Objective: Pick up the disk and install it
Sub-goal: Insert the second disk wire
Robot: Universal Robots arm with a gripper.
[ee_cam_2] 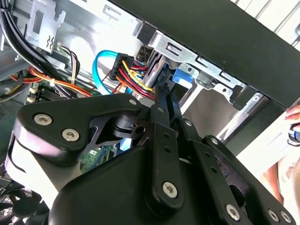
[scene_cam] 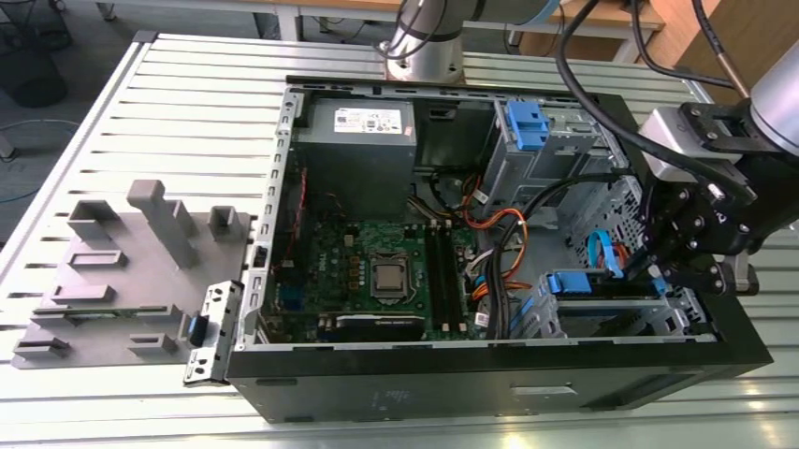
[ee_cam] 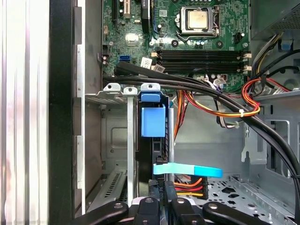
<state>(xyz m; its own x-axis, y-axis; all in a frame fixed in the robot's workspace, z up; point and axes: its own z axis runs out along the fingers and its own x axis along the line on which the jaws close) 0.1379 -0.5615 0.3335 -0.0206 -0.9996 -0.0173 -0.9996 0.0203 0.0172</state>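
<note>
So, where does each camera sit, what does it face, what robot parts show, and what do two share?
Exterior view: off the arm, looking down into the computer case; arm, gripper show.
First wrist view: on the wrist, facing the disk in the drive cage; gripper shows.
Second wrist view: close behind the gripper.
Both wrist views share the disk.

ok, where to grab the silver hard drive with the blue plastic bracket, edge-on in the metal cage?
Probably pinch the hard drive across its blue bracket's exposed edge, coming in through the black case's open side. It stands edge-on between metal cage slats, so its flat faces look unreachable.
</note>
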